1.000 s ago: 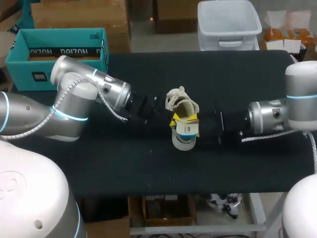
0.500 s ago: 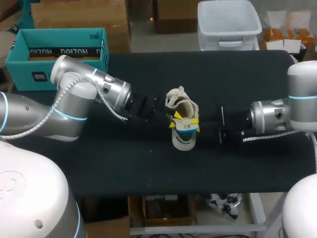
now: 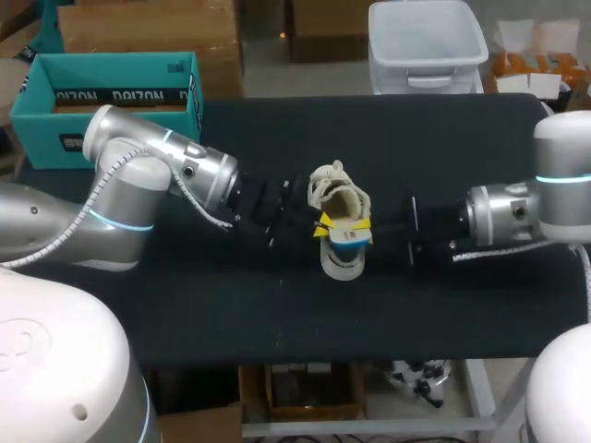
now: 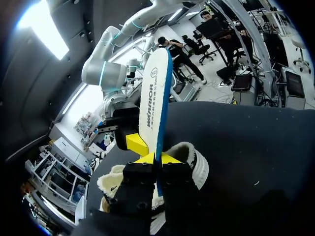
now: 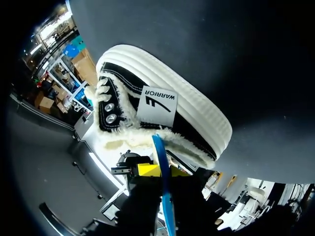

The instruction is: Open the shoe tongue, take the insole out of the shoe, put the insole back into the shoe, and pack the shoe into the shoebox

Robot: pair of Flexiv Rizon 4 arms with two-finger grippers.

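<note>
— What's new?
— The insole (image 3: pixel 346 238) has hardly turned. The short pale face of a second ago still shows above its blue edge between the two sets of jaws. The left arm (image 3: pixel 138 185) has swung its elbow out a little. The right arm (image 3: pixel 517 217) has barely stirred.
— Who holds it?
— Both. The left jaws are clamped on its lower end, and the right jaws pinch it from the opposite side. The shoe (image 3: pixel 334 194) lies on the surface (image 3: pixel 231 305) just under them.
— Meaning?
— I judge it is being lined up to slide back in, though it may be lifting out.
— Anything hidden?
— The end below the left jaws. I can't tell whether it touches the shoe. The box (image 3: pixel 120 92) sits well behind the left jaws.
</note>
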